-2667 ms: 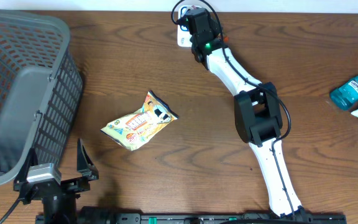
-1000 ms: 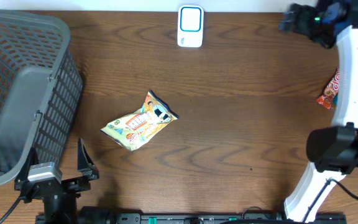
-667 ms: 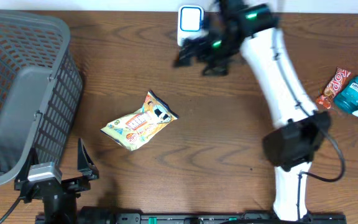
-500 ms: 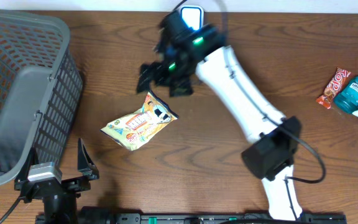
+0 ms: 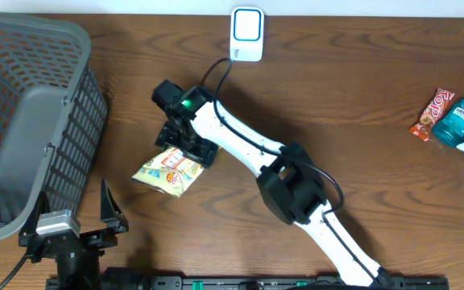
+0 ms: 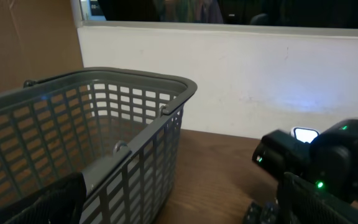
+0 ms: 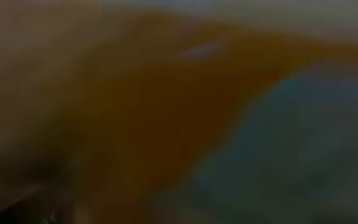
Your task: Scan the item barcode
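Overhead: the snack packet (image 5: pixel 166 171) lies flat on the brown table (image 5: pixel 337 89), just right of the grey mesh basket (image 5: pixel 31 105) and well short of the white scanner (image 5: pixel 246 34) at the far edge. It is a crinkled, cream-yellow pouch with orange and red print, its long side tilted and its upper right end hidden under the right gripper (image 5: pixel 187 147). The right gripper sits directly over that end. Whether its fingers clasp the packet or merely stand around it cannot be told from here. The left gripper (image 5: pixel 72 221) rests at the near edge beside the basket, fingers spread wide with nothing between them. Far to the right lie a red wrapper (image 5: pixel 430 113) and a blue bottle (image 5: pixel 459 119), touching.

Left wrist: the basket fills the left half in front of a white wall (image 6: pixel 241 74). The scanner glows pale blue behind the dark head of the right arm (image 6: pixel 319 171), which shows green lights. The packet is out of sight.

Right wrist: only an orange-brown and blue-grey smear, too blurred to read fingers or packet.
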`<control>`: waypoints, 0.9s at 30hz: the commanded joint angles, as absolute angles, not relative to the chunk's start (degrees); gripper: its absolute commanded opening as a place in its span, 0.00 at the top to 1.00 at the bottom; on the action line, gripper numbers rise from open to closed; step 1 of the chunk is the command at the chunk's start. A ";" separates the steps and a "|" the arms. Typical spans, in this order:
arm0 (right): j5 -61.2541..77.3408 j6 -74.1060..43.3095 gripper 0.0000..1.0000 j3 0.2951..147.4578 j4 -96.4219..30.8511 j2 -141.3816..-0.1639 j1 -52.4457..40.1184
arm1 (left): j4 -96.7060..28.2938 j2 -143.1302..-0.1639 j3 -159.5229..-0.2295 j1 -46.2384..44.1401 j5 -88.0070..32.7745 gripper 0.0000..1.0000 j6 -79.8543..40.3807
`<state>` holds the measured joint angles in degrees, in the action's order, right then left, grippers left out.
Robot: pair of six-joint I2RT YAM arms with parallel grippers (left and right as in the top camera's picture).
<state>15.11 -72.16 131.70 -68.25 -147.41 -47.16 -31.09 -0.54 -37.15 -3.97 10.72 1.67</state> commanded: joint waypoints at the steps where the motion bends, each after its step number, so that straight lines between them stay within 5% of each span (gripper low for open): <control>1: 11.44 -70.59 0.46 131.39 -71.90 -152.75 -45.17 | -30.81 -0.14 -36.91 -4.32 11.18 0.02 1.61; 2: 11.42 -67.46 0.66 131.39 -74.26 -152.86 -44.56 | -30.79 -0.14 -36.91 -4.32 11.18 0.02 1.61; 3: 10.63 -62.11 0.99 131.39 -76.55 -152.86 -43.64 | -30.79 -0.14 -36.91 -4.32 11.18 0.02 1.61; 9: 11.31 -37.52 0.99 131.41 -79.99 -149.18 -38.20 | -30.79 -0.14 -36.91 -4.34 11.18 0.02 1.61; 14: 17.63 -1.28 0.99 131.41 -78.87 -142.17 -30.76 | -30.79 -0.14 -36.91 -4.34 11.18 0.02 1.61; 16: 9.23 1.02 0.87 131.41 -82.26 -141.64 -28.01 | -30.81 -0.14 -36.91 -4.32 11.18 0.02 1.61; 19: 5.37 0.91 0.46 131.41 -85.73 -141.05 -24.58 | -30.79 -0.14 -36.91 -4.34 11.18 0.02 1.61; 24: 5.45 0.95 0.04 131.41 -86.63 -135.00 -22.81 | -30.83 -0.14 -36.91 -4.32 11.20 0.02 1.63; 27: 5.48 0.58 0.01 131.41 -88.12 -129.69 -23.59 | -30.83 -0.14 -36.91 -4.32 11.20 0.02 1.61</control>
